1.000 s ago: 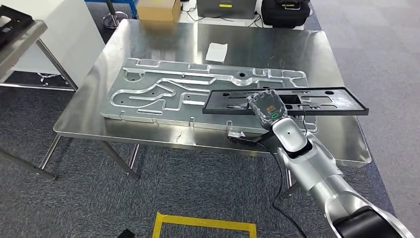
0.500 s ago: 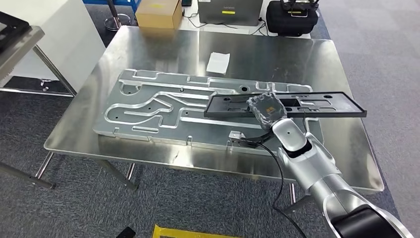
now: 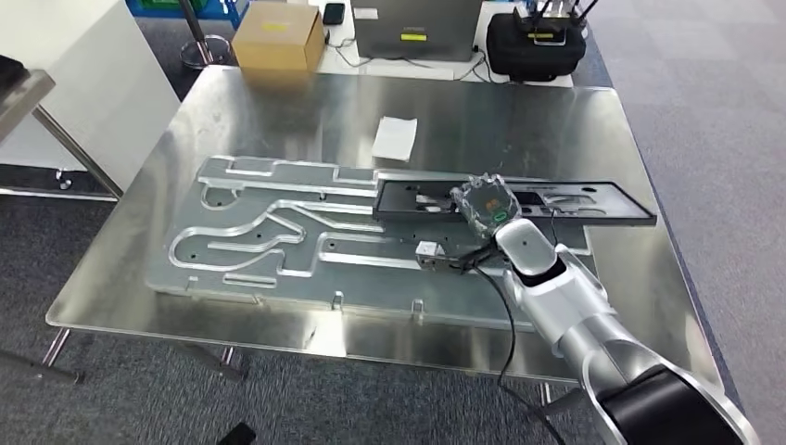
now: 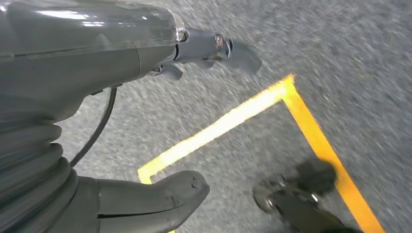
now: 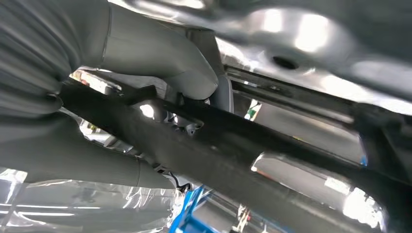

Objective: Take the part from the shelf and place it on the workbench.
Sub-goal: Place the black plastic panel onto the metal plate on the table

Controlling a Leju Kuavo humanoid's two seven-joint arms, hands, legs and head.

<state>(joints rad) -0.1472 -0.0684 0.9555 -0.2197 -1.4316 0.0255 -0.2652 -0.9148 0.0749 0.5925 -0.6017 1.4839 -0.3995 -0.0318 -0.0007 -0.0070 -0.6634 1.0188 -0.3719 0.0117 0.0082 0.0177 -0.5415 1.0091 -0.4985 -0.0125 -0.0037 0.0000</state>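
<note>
A long flat black part (image 3: 547, 202) with cut-outs is held level over the steel workbench (image 3: 519, 116), above the right end of a large machined aluminium plate (image 3: 278, 236). My right hand (image 3: 486, 204) grips the part near its middle. Seen from the right wrist, the thumb (image 5: 160, 53) lies against one face of the black part (image 5: 233, 150) and the other fingers wrap its other face. My left hand (image 4: 160, 111) hangs over grey carpet, fingers (image 4: 218, 48) apart and nothing between them.
A white paper slip (image 3: 395, 137) lies on the workbench behind the plate. A cardboard box (image 3: 278, 37), a grey case (image 3: 417, 28) and a black bag (image 3: 538, 42) stand on a white desk beyond the far edge. A white cabinet (image 3: 83, 74) stands left. Yellow floor tape (image 4: 233, 121) lies below my left hand.
The whole view has shifted as the camera came closer to the workbench. The right hand still holds the black part, which now sits a little lower over the plate.
</note>
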